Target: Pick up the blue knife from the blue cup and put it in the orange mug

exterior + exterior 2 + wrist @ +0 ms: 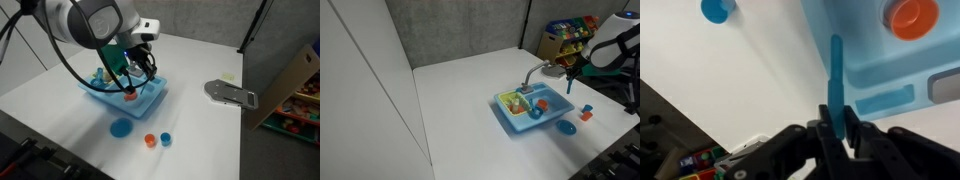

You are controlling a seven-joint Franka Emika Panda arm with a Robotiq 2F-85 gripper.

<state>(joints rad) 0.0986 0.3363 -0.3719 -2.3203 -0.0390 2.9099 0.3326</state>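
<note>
My gripper (837, 128) is shut on the light-blue knife (836, 75), which sticks out past the fingertips. It hangs over the edge of the blue toy sink (865, 45), where the orange mug (911, 15) stands. In the first exterior view the gripper (140, 72) (572, 72) is above the sink (152, 101) (513, 122), with the orange mug (131, 97) (542, 104) inside. The small blue cup (166, 139) (588, 107) stands on the table next to a small orange cup (150, 140), apart from the gripper.
A flat blue plate (121, 127) (565, 126) lies beside the sink. A round blue thing (715, 8) on the table may be that plate. A grey piece (230, 93) lies toward a toy shelf (300, 95). Toys fill the sink's far end (103, 78).
</note>
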